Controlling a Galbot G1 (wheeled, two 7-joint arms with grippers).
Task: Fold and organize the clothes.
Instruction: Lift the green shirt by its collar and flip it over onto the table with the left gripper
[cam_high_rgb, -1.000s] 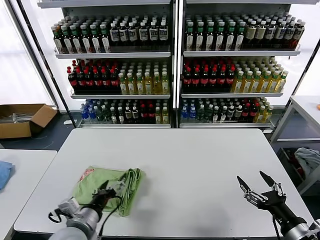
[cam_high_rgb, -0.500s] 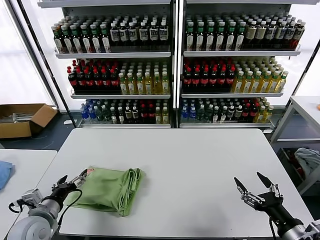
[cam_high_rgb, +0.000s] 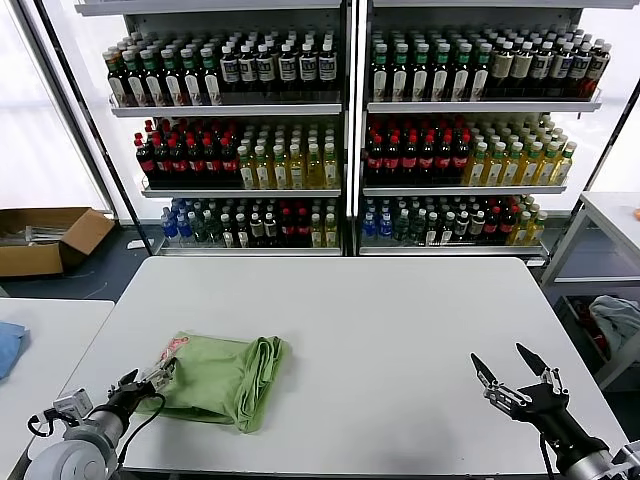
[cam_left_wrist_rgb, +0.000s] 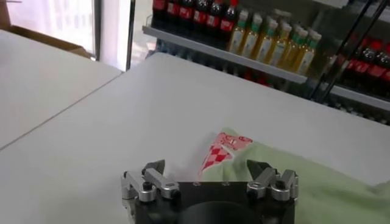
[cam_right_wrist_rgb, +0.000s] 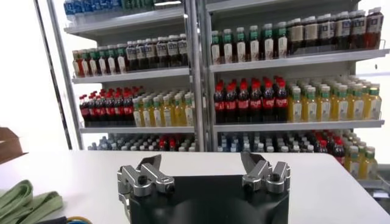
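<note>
On the near-left part of the white table (cam_high_rgb: 400, 330) sits the folded green shirt (cam_high_rgb: 222, 378) – rumpled thick edge on its right, a bit of red-and-white checkered print (cam_high_rgb: 172, 347) poking out at its far-left corner. Left gripper (cam_high_rgb: 147, 383) hangs right at the shirt's left edge, fingers spread apart and holding nothing; the left wrist view shows the checkered patch just past its open fingertips (cam_left_wrist_rgb: 154, 169). Right gripper (cam_high_rgb: 512, 370) is over the table's near-right corner, well apart from the shirt, jaws wide open and empty too. Behind the table are tall shelves (cam_high_rgb: 345, 130) packed with drink bottles. Off to the left – a second white table (cam_high_rgb: 45, 350) with a small blue cloth (cam_high_rgb: 8, 345) on it, plus a cardboard box (cam_high_rgb: 45, 238) on the floor beyond.
</note>
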